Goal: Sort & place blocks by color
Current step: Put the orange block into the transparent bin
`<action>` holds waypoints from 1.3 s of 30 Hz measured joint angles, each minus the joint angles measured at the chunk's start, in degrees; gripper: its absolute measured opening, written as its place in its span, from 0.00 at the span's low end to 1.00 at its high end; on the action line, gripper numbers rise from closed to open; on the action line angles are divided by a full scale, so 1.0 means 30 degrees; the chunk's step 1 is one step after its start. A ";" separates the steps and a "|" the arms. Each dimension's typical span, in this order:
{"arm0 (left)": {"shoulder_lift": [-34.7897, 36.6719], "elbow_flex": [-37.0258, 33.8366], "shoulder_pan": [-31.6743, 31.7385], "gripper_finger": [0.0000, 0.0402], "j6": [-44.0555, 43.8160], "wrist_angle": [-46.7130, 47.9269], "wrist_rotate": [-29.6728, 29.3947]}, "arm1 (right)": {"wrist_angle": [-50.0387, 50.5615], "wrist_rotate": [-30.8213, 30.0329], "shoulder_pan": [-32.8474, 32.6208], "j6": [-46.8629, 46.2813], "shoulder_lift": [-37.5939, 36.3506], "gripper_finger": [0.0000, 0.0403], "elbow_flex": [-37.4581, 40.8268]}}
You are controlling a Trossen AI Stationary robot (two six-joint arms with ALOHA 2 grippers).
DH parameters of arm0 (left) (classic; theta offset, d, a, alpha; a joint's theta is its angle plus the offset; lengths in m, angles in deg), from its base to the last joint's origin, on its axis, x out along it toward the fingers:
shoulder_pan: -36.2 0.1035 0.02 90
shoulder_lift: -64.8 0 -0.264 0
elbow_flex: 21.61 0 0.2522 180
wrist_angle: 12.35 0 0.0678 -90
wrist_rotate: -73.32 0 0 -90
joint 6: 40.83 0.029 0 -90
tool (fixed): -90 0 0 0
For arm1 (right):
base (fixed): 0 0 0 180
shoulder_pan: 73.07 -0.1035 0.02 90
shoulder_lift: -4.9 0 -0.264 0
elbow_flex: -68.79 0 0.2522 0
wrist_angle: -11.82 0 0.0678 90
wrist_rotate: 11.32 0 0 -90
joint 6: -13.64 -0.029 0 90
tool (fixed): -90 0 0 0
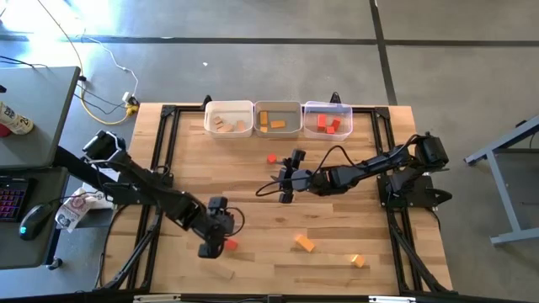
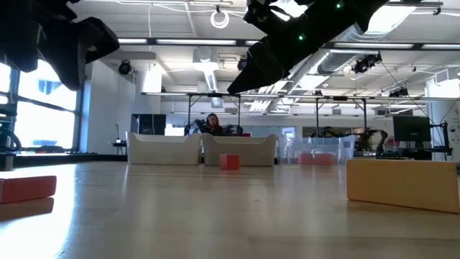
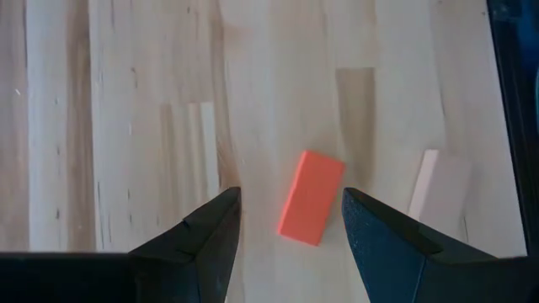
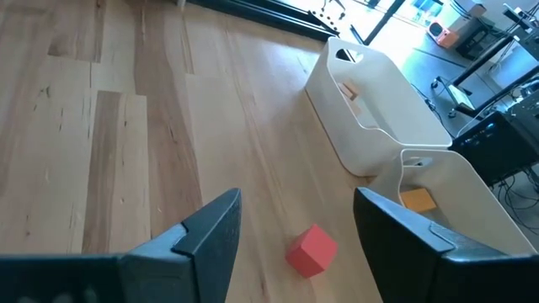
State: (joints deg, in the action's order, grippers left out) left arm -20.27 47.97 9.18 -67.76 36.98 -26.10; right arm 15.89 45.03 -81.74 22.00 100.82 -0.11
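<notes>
Two grippers are working over the table (image 1: 253,185): the left gripper (image 3: 290,220) is hanging with its fingers spread wide on either side of a red bar (image 3: 311,197), which is lying flat on the wood between them, touched by neither. In the high view this left gripper (image 1: 212,246) is sitting near the table's front edge with the red bar (image 1: 229,244) showing just beside it, and a plain wood bar (image 1: 222,273) is lying just in front, closer to the edge. The right gripper (image 4: 295,220) is also spread apart, holding nothing, and is pointing more sideways than down, with a small red cube (image 4: 311,250) near it resting on the table short of the bins. From above, this right gripper (image 1: 288,178) is hovering at mid-table with the red cube (image 1: 272,157) near it, toward the back. Two orange blocks are lying loose to the front right, one (image 1: 304,243) nearer the middle and one (image 1: 358,261) nearer the edge. Along the back edge three bins are standing side by side: the left bin (image 1: 229,105) is holding plain wood pieces, the middle bin (image 1: 278,105) orange pieces, and the right clear bin (image 1: 328,106) red pieces.
</notes>
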 joint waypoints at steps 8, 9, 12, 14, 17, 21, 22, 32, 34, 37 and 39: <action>-0.1183 -0.0007 -0.0834 0.49 -0.0141 -0.0726 -0.0082 | 0.0000 0.0003 0.0000 0.0000 0.0000 0.54 0.0000; -0.1479 -0.0013 -0.0872 0.49 -0.0186 -0.0808 -0.0010 | 0.0000 -0.0001 -0.0007 0.0007 0.0000 0.54 0.0000; -0.2218 -0.0022 -0.0920 0.49 -0.0194 -0.1050 0.0421 | 0.0000 0.0006 -0.0002 0.0109 0.0002 0.54 0.0000; -0.2588 -0.0029 -0.0927 0.49 -0.0454 -0.0947 0.0512 | 0.0000 -0.0001 0.0000 0.0170 0.0000 0.54 0.0000; -0.3021 -0.0029 -0.0927 0.49 -0.0625 -0.0978 0.0725 | 0.0000 -0.0001 -0.0006 0.0175 0.0003 0.54 0.0000; -0.3571 -0.0029 -0.0927 0.49 -0.0603 -0.1006 0.1076 | 0.0087 -0.0001 -0.0007 0.0189 0.0000 0.54 0.0005; -0.3696 -0.0029 -0.0927 0.49 -0.0625 -0.1026 0.1090 | 0.0087 0.0001 -0.0007 0.0195 0.0000 0.54 0.0000; -0.4935 -0.0022 -0.0869 0.49 -0.0369 -0.0967 0.1482 | 0.0149 0.0006 -0.0007 0.0204 0.0000 0.54 0.0007; -0.5109 -0.0022 -0.0869 0.49 -0.0334 -0.0988 0.1420 | 0.0153 0.0006 -0.0004 0.0208 0.0000 0.54 0.0003; -0.5469 -0.0018 -0.0869 0.49 -0.0143 -0.0984 0.1367 | 0.0153 0.0006 0.0000 0.0204 0.0000 0.54 0.0000; -0.5552 0.0007 -0.0864 0.49 0.0055 -0.1029 0.1335 | 0.0160 0.0006 0.0000 0.0204 0.0000 0.54 0.0000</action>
State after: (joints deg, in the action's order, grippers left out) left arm -36.93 47.99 6.59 -67.59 33.89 -22.10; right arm 16.37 45.05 -81.74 22.61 100.82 -0.11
